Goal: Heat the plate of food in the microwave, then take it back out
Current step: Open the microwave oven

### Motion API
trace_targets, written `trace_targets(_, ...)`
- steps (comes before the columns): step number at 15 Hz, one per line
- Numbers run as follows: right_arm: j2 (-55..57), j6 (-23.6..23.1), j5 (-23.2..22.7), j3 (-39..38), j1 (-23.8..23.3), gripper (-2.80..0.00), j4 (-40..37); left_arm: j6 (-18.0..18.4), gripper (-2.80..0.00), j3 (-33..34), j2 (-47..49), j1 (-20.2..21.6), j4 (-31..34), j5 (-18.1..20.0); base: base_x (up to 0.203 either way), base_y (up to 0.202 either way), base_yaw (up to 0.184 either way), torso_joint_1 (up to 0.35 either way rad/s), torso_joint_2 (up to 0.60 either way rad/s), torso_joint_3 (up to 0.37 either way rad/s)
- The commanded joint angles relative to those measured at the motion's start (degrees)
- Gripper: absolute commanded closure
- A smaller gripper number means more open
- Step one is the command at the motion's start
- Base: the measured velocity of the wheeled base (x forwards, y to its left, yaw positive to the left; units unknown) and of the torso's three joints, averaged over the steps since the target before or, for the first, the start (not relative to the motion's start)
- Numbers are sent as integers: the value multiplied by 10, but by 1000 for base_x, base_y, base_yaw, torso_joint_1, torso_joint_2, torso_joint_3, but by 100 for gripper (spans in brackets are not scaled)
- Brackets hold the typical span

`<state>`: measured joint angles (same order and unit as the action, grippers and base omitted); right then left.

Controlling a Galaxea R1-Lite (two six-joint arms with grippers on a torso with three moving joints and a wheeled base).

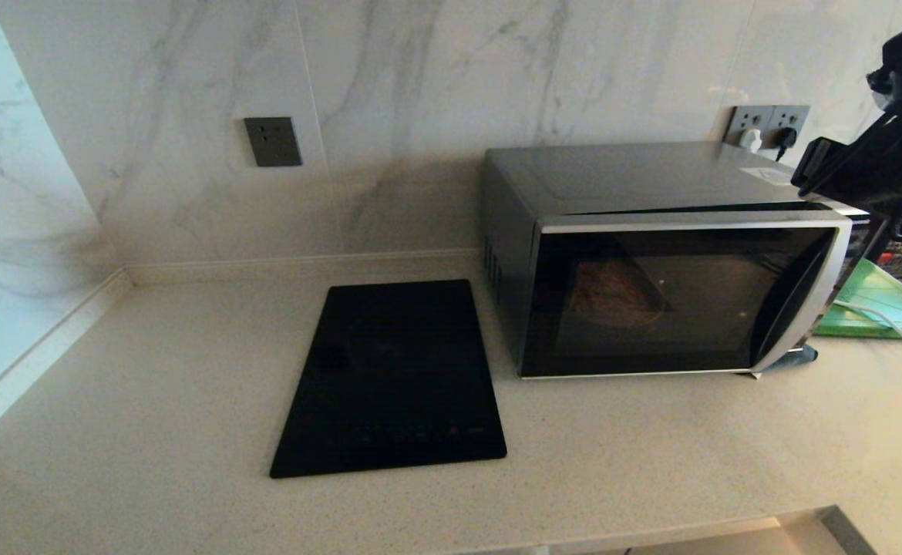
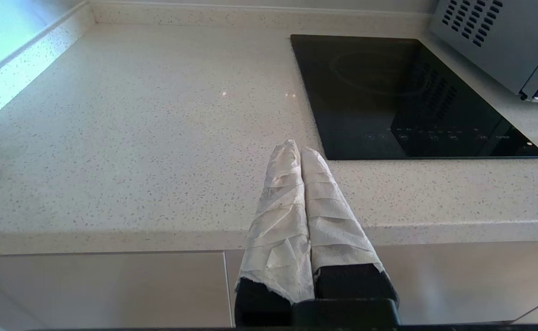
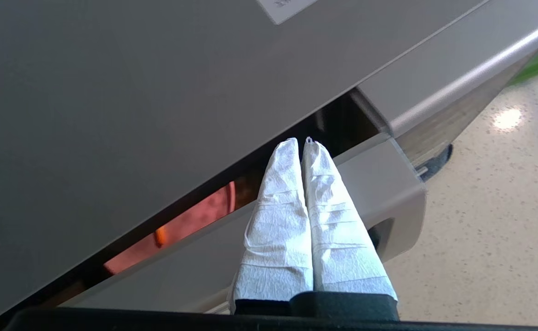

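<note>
The plate of food (image 1: 617, 297) sits inside the microwave (image 1: 651, 262), seen dimly as a round reddish shape through the dark glass door (image 1: 651, 301) in the head view; in the right wrist view a slice of the same plate (image 3: 177, 230) shows through the gap at the top of the door, with one orange fry (image 3: 160, 236) lying on it. The door stands slightly ajar, its top edge pulled a little way off the body of the oven, and its curved silver handle (image 1: 802, 301) runs down the right side. The right gripper (image 3: 302, 143) hangs above the top right corner of the microwave, its two paper-wrapped fingers (image 3: 280, 202) pressed together with nothing between them, the tips pointing into the gap between door and body; whether they touch the door I cannot tell. In the head view only the dark bulk of the right arm (image 1: 883, 154) shows at the upper right. The left gripper (image 2: 300, 148) is parked low in front of the counter edge, its wrapped fingers (image 2: 280, 207) also together and holding nothing. A flat black cooktop (image 1: 393, 378) lies on the speckled counter (image 1: 150, 401) just left of the microwave, a green board (image 1: 883, 304) lies to its right, and two plugs sit in the wall socket (image 1: 767, 127) behind it.
</note>
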<state>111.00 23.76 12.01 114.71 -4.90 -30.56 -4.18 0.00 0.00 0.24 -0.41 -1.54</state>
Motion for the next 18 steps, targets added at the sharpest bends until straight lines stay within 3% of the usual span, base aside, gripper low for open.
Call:
trace_targets(1,9,0,-1,0,-6,0,-2,0,0,0,1,0,0,0,0,0,0,0,0,0)
trace_targets(9,7,-3,-3,-2,-18,0,-32,0,0,0,1,0,0,0,0,0,0,0,0,0)
trace_targets(13,-21,-3,-18,-2,-17,0,-133,0,0,0,1,0,0,0,0,0,0,0,0,0)
trace_targets(18,-85,0,-84,-3,-12,0,-241,0,0,0,1,0,0,0,0,0,0,0,0,0)
